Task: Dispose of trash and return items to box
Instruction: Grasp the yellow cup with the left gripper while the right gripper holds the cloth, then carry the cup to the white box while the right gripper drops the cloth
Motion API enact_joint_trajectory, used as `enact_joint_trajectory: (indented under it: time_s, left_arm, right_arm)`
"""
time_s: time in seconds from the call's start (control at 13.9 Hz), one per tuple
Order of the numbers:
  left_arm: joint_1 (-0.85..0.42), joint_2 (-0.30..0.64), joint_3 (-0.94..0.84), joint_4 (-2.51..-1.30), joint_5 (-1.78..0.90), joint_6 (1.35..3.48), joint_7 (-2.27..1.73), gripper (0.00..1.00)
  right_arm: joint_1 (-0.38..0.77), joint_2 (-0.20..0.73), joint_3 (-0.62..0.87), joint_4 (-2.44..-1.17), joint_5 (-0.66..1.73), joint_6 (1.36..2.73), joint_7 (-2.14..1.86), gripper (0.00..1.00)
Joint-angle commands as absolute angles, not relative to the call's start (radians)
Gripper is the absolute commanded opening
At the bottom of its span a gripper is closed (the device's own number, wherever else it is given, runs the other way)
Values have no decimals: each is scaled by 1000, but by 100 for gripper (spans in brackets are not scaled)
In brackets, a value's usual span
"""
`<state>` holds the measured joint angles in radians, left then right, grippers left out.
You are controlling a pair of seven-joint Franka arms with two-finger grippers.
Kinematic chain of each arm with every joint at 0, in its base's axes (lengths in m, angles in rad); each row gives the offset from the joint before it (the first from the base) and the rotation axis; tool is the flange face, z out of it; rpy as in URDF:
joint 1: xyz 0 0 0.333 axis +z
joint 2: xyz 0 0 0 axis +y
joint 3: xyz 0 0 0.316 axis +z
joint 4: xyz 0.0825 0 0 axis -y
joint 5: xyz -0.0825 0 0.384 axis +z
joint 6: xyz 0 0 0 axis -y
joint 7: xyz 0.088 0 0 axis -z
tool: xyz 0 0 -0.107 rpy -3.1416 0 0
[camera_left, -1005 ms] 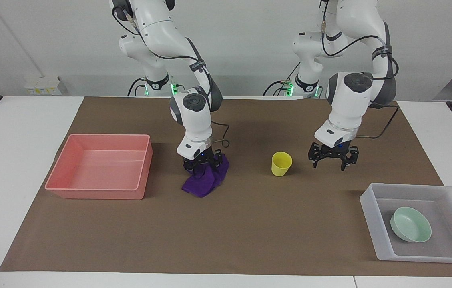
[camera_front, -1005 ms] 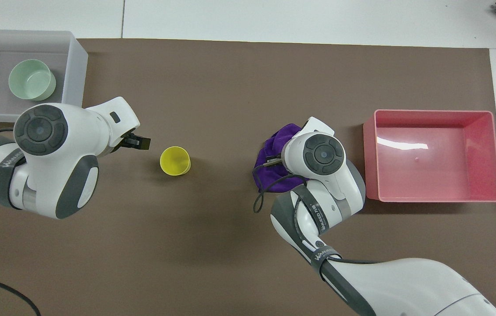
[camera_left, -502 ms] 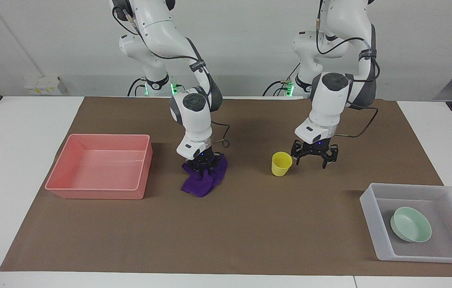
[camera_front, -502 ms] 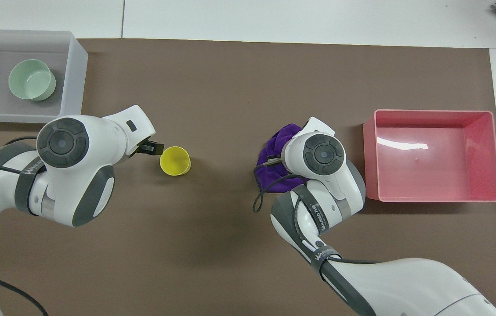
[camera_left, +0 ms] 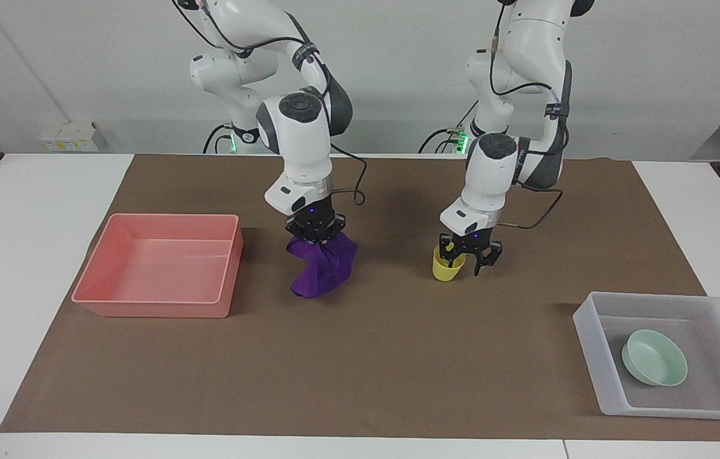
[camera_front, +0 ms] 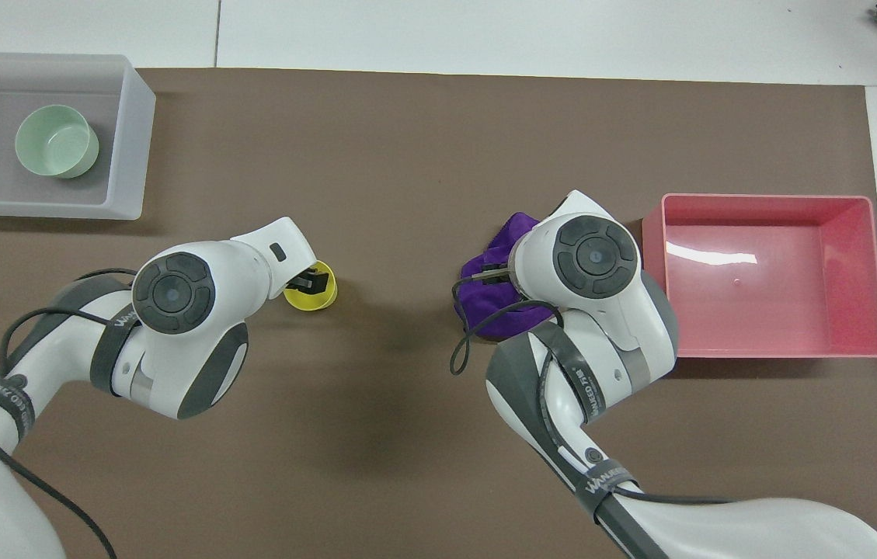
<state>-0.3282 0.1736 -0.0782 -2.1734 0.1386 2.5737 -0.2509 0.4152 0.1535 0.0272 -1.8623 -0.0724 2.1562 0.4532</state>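
The bowl [camera_left: 653,366] already sits in the clear box [camera_left: 602,370]. The right tool [camera_left: 315,234] pinches the hanging rag [camera_left: 321,268] beside the pink bin [camera_left: 155,299]; the left tool [camera_left: 463,253] straddles the cup [camera_left: 442,270], spread.

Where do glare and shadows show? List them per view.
Overhead view: a white glare streak on the pink bin's floor, and a soft shadow on the brown mat between the arms. Facing view: a dark shadow on the mat beside the bin.
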Motion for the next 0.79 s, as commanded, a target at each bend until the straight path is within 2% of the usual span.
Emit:
enact_joint_trajectory:
  time_s: [0.0, 0.36, 0.72]
  left_arm:
    - [-341, 156, -64, -2197, 160, 2579, -279, 0]
    - [-315, 109, -55, -2172, 160, 2525, -264, 0]
    - [-180, 113, -54, -2070, 160, 2485, -265, 0]
  right_arm:
    - [414, 120, 28, -1772, -74, 2025, 494, 0]
    - [384, 19, 15, -1732, -80, 1899, 494, 0]
    - [273, -61, 12, -1732, -94, 1861, 413, 0]
